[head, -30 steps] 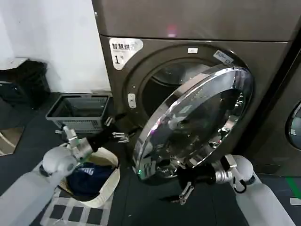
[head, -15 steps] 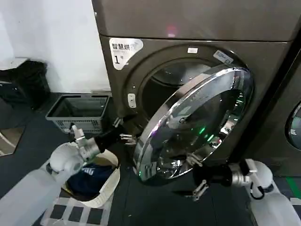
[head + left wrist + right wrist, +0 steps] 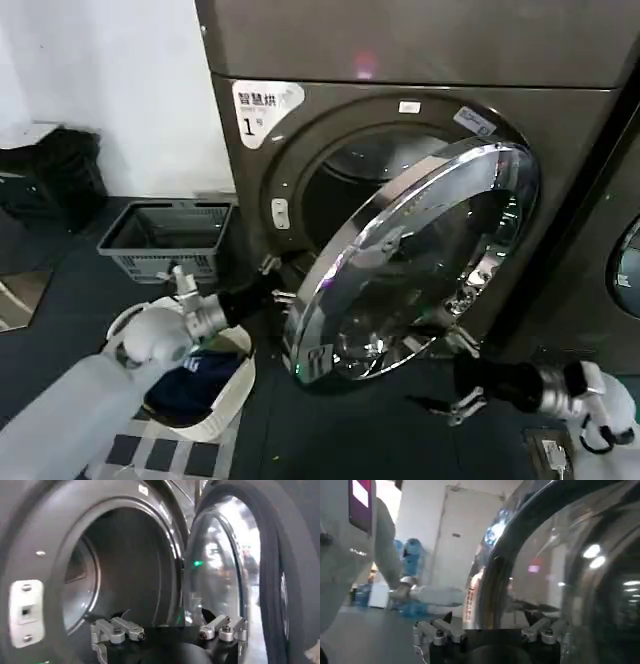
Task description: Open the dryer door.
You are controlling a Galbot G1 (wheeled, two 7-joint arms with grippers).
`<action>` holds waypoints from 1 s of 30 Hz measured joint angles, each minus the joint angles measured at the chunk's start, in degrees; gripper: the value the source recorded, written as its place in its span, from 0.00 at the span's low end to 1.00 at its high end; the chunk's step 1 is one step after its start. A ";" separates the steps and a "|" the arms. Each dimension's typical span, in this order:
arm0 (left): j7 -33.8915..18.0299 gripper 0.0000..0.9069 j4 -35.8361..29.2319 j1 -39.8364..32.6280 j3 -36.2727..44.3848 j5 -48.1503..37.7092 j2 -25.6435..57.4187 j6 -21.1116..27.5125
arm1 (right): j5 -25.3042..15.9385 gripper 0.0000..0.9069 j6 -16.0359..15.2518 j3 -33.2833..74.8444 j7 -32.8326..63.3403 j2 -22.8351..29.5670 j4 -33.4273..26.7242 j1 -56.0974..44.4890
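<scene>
While the large round dryer door [image 3: 420,265], chrome-rimmed with dark tinted glass, stands swung partway out from the bronze-grey front-loading dryer [image 3: 300,160], the drum opening is already exposed on the left. Left pincer [image 3: 268,295] sits at the door's free lower-left edge, between rim and dryer front; fingers spread wide, holding nothing (left wrist view [image 3: 170,632]). Right pincer [image 3: 455,400] hangs low, near and right, below the door's outer face, also wide and empty. Judged step: widening the swing. Next move probably needs the left pincer to push the inner rim rightward. Room: grey plastic basket [image 3: 170,238] and white laundry basket [image 3: 205,375] crowd the left floor; right side is tight against the neighbouring machine.
</scene>
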 joint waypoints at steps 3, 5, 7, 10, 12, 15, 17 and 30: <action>0.15 1.00 -0.02 -0.47 0.99 0.09 -0.30 -0.11 | 0.68 1.00 0.23 3.17 0.97 0.78 -0.06 -1.28; 0.21 1.00 -0.06 -0.73 1.52 0.17 -0.43 -0.22 | 0.74 1.00 0.72 5.19 1.64 1.39 -0.06 -2.16; 0.13 1.00 -0.18 -1.11 2.17 0.24 -0.60 -0.25 | 1.02 1.00 1.20 6.82 2.25 1.83 0.02 -2.71; 0.14 1.00 -0.64 -1.61 3.14 0.22 -0.89 -0.25 | 1.38 1.00 2.79 9.31 3.62 2.49 0.07 -3.58; 0.15 1.00 -1.00 -1.82 3.73 0.17 -0.98 -0.26 | 1.77 1.00 3.80 11.03 4.69 2.95 0.08 -4.25; 0.19 1.00 -1.45 -1.89 4.40 0.10 -0.95 -0.26 | 2.70 1.00 4.71 13.37 6.89 3.54 0.10 -5.11; 0.19 1.00 -1.74 -1.90 4.75 0.08 -0.88 -0.27 | 2.76 1.00 5.79 15.03 9.27 3.94 0.33 -5.75; 0.17 1.00 -4.56 -2.18 7.38 0.02 -0.73 -0.37 | 2.70 1.00 7.65 26.14 28.19 6.20 1.09 -8.41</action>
